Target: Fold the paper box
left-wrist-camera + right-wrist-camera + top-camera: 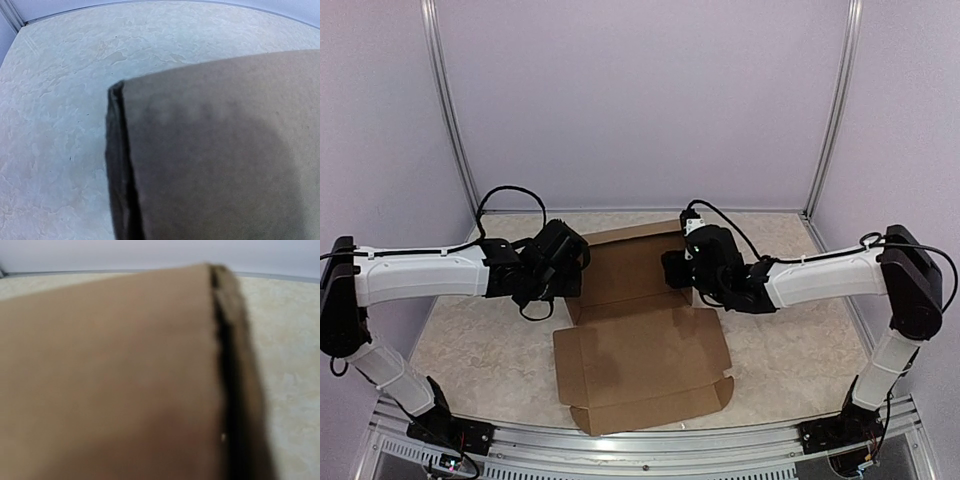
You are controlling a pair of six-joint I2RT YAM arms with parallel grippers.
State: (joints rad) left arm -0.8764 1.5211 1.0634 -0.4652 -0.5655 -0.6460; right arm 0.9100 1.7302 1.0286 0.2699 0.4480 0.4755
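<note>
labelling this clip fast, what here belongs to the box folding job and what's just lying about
Job: paper box; left gripper and right gripper at its far panel's sides.
Just there: table; enclosure walls; arm cables.

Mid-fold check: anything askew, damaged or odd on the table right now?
Nothing spilled or torn that I can see. The paper box lies slightly skewed to the near edge of the table, its far part between the left gripper and right gripper. Both wrist views show cardboard close up and some of the table.
</note>
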